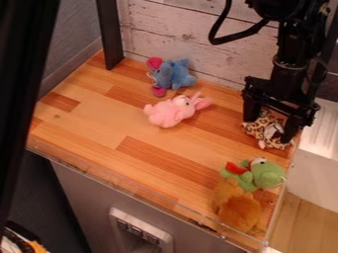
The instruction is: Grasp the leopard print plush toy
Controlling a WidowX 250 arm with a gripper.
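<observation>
At the right side of the wooden counter, my black gripper (269,129) hangs down over a leopard-spotted plush toy (265,132). Its two fingers stand apart, one on each side of the toy; whether they press on it I cannot tell. Left of it lies a pink plush rabbit (171,111). Behind the rabbit is a blue plush elephant (174,74) with dark pink ears. Nearer the front right corner, a green plush toy (266,174) with a red part rests against an orange-brown plush toy (238,208).
A white plank wall (178,37) runs behind the wooden counter (92,116). A black post (109,34) stands at its back left corner. A clear rim (132,184) borders the front, and a white surface (316,158) lies to the right.
</observation>
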